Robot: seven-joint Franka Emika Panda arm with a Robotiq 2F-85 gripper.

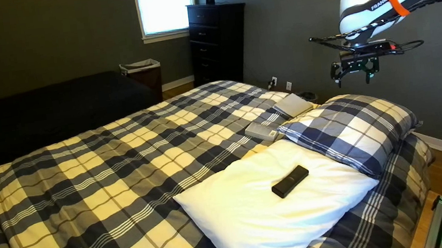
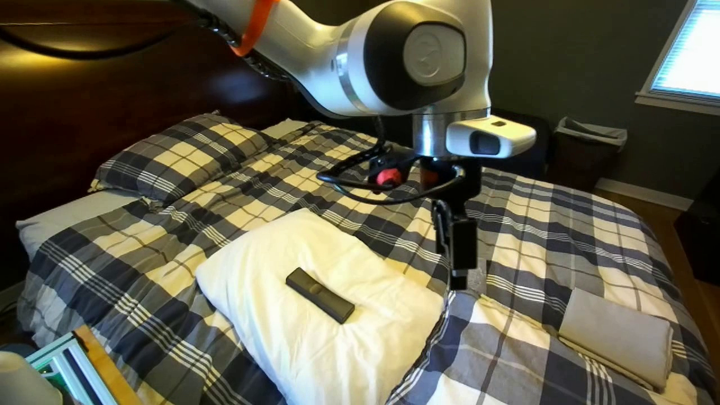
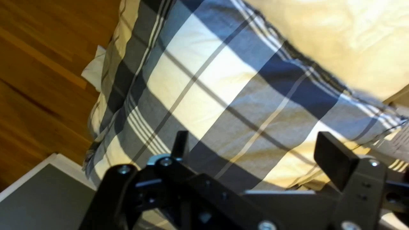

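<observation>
Claw (image 1: 353, 80): released, jaws spread wide, hanging in the air apart from everything below.
Plaid pillow (image 1: 351, 132): nearest to the claw, beneath it at six o'clock in an exterior view; fills the middle of the wrist view.
White pillow (image 1: 271, 220): seven o'clock from the claw in an exterior view, its edge against the plaid pillow.
Case (image 1: 290, 181): black, oblong, lying flat on the white pillow, also towards seven o'clock.
Box (image 1: 261, 131): grey, eight o'clock from the claw, just beside the plaid pillow's corner.
Cloth (image 1: 293, 105): grey, folded, between eight and nine o'clock, near the box.
Bed (image 1: 104, 162): plaid-covered, beneath pillows, box and cloth, stretching away towards eight o'clock.
Far pillow (image 2: 180, 152): plaid, ten o'clock from the claw in an exterior view.
Dresser (image 1: 218, 41): black, ten o'clock in an exterior view, beyond the bed.
</observation>
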